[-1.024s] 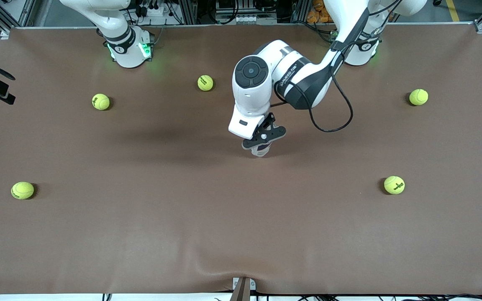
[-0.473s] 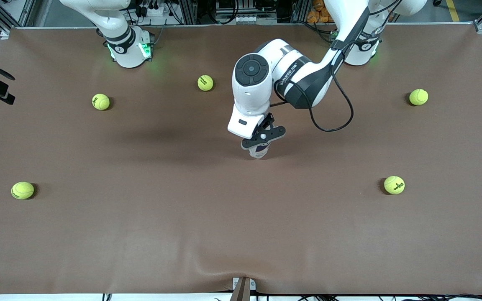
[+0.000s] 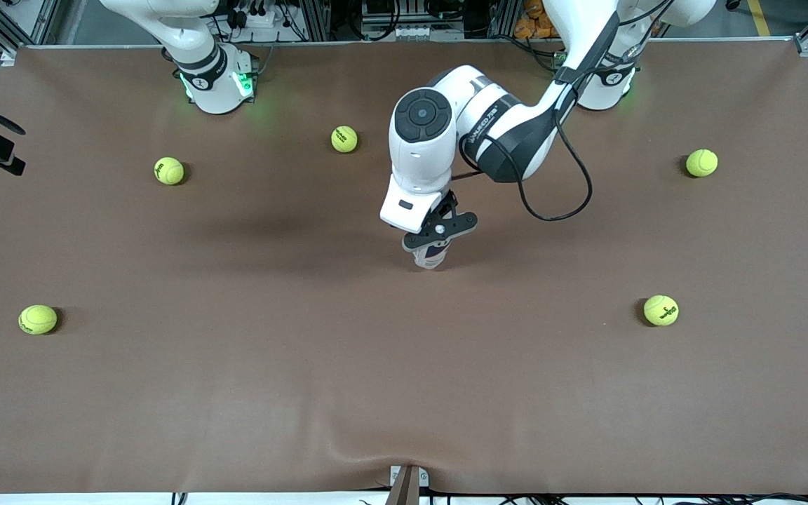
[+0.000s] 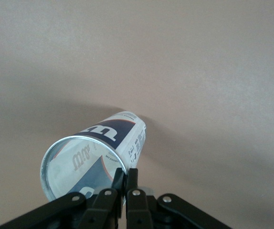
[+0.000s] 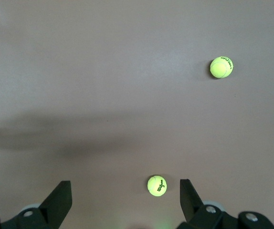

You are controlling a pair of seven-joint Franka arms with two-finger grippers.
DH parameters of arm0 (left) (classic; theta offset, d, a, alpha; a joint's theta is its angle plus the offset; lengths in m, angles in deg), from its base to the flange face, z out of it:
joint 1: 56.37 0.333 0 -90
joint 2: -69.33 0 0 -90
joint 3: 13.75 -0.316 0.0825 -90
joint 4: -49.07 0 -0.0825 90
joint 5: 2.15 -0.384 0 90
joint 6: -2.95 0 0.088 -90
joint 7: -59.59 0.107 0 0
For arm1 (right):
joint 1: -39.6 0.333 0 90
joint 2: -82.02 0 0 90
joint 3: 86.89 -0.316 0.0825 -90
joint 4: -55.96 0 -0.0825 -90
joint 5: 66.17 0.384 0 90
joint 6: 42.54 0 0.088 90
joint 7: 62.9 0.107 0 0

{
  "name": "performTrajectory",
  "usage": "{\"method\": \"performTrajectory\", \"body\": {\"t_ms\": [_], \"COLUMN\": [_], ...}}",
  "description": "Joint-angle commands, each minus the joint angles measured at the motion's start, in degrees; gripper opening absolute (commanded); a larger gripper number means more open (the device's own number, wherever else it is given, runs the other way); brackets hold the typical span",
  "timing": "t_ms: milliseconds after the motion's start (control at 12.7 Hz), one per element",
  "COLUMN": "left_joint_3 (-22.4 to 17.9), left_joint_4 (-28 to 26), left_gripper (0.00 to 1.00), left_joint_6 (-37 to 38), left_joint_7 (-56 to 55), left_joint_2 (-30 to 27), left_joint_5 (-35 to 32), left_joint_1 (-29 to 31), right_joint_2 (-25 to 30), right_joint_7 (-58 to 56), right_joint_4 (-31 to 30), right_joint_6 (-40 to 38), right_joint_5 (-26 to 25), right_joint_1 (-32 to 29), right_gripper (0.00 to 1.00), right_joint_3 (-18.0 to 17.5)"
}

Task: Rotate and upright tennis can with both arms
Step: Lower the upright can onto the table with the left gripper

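The tennis can (image 3: 432, 257) is at the table's middle, mostly hidden under the left arm's hand in the front view. In the left wrist view the tennis can (image 4: 103, 143) is tilted. Its open end with the silvery rim is raised and its closed end is low at the brown mat. My left gripper (image 4: 126, 172) is shut on that rim, one finger inside and one outside. From the front, the left gripper (image 3: 438, 235) points down over the can. My right gripper (image 5: 126, 191) is open and empty, high over the mat, apart from the can. Its arm waits.
Several yellow-green tennis balls lie scattered: one tennis ball (image 3: 344, 139) farther from the front camera than the can, others toward both ends, such as a ball (image 3: 661, 310) and another ball (image 3: 38, 319). A tennis ball (image 5: 156, 185) lies under the right gripper. A mat wrinkle (image 3: 376, 449) sits at the front edge.
The left gripper with the can has shifted slightly toward the right arm's end, and a little more of the can shows below the hand. The right arm has not moved.
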Motion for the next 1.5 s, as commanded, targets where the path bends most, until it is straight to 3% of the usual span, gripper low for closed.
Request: {"method": "performTrajectory", "body": {"t_ms": [0,315,788,945,1260,1339,1418], "left_joint_3": [-0.46,-3.36,-4.24,-4.33,-4.33,-4.33,-4.33], "left_joint_4": [3.74,6.65,7.01,7.01,6.83,6.66,6.74], "left_gripper": [0.0,0.0,0.01,0.18,0.91,1.0,1.0], "left_joint_6": [0.16,0.16,-1.94,-2.12,-2.12,-2.12,-2.12], "left_joint_7": [-2.66,-3.64,-3.55,-3.55,-3.46,-3.29,-3.29], "left_joint_2": [3.15,6.68,7.39,7.21,6.77,6.69,6.69], "left_joint_5": [-1.79,-1.97,-1.88,-1.88,-2.06,-2.23,-2.23], "left_joint_1": [-2.77,-6.38,-8.32,-8.32,-8.49,-8.58,-8.58], "right_joint_2": [-0.56,-0.56,-0.56,-0.56,-0.56,-0.56,-0.56], "right_joint_7": [-0.62,-0.62,-0.62,-0.62,-0.62,-0.62,-0.62], "right_joint_4": [0.96,0.96,0.96,0.96,0.96,0.96,0.96], "right_joint_6": [-0.11,-0.11,-0.11,-0.11,-0.11,-0.11,-0.11], "right_joint_5": [-0.95,-0.95,-0.95,-0.95,-0.95,-0.86,-0.86], "right_joint_1": [-0.85,-0.85,-0.85,-0.85,-0.85,-0.85,-0.85], "right_gripper": [1.0,1.0,1.0,1.0,1.0,1.0,1.0], "right_joint_3": [-0.61,-0.61,-0.61,-0.61,-0.61,-0.61,-0.61]}}
